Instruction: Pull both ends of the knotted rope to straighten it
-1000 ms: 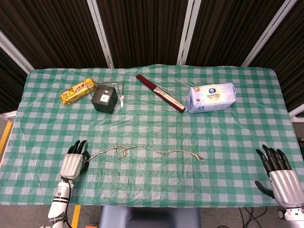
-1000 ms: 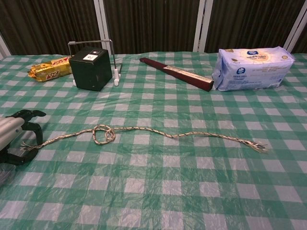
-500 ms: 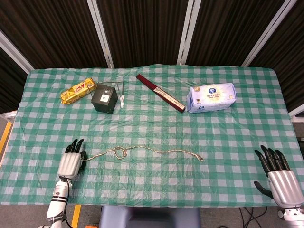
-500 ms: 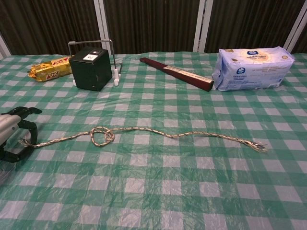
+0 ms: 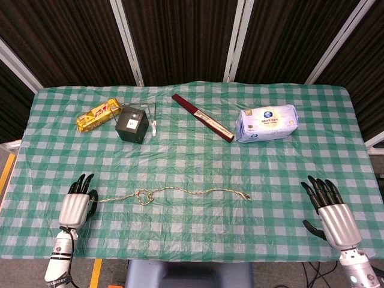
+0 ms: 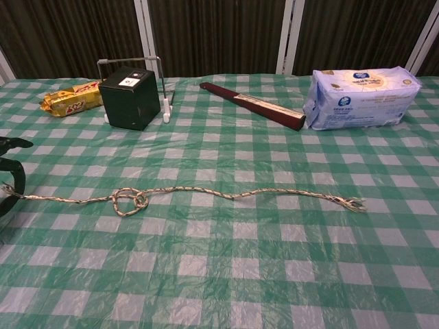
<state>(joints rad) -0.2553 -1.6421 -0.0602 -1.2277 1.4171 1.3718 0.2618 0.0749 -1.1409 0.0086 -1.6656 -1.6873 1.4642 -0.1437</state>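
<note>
The knotted rope [image 5: 186,192] lies across the green checked tablecloth [image 5: 198,159], with a loose knot [image 5: 144,197] left of its middle. My left hand [image 5: 75,207] holds the rope's left end near the table's front left; the chest view shows only its dark fingers [image 6: 9,179] at the left edge, where the rope [image 6: 233,195] ends. The frayed right end [image 5: 246,197] lies free. My right hand [image 5: 330,210] sits at the front right with fingers spread, holding nothing, well to the right of that end.
Along the back stand a yellow snack pack [image 5: 98,115], a black box [image 5: 132,126] with a wire handle, a dark red flat stick [image 5: 203,117] and a blue-white tissue pack [image 5: 266,123]. The table's front edge runs just below both hands.
My left hand has moved left with the rope's end, dragging the whole rope and knot leftward and pulling it straighter. My right hand has shifted left and further onto the table.
</note>
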